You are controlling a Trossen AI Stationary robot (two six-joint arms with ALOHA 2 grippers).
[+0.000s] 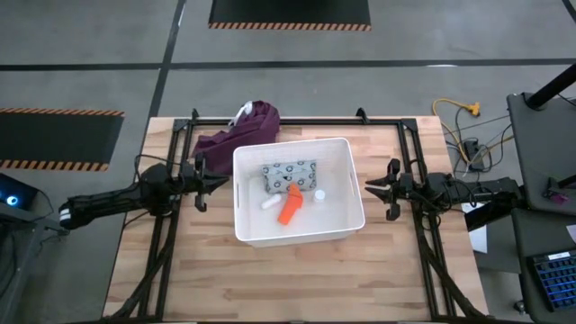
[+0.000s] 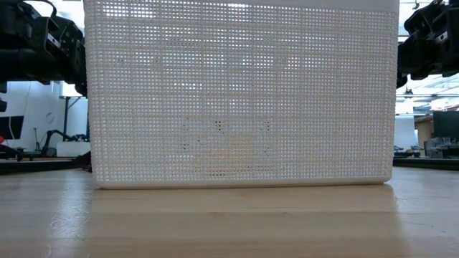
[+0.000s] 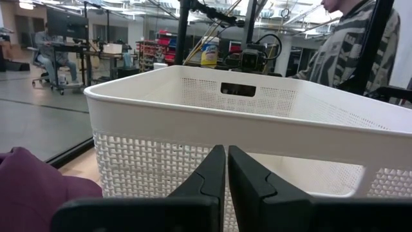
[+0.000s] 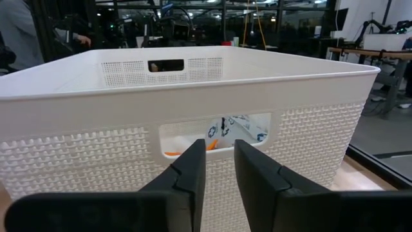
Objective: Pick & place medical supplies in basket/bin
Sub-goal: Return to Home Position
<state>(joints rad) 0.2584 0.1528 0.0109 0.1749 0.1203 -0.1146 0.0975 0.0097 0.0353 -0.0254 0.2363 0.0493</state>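
The white basket stands in the middle of the table and fills the low view. On its floor lie the grey-green dotted packet, the orange tube, the white oblong piece and the tiny white bottle. My left gripper hovers just outside the basket's left wall, shut and empty. My right gripper hovers outside the right wall, its fingers a narrow gap apart, facing the handle slot, through which the packet and the tube show.
A purple cloth lies bunched on the table against the basket's far left corner, close to my left arm. Black frame rails run along both sides of the wooden table. People stand in the room beyond.
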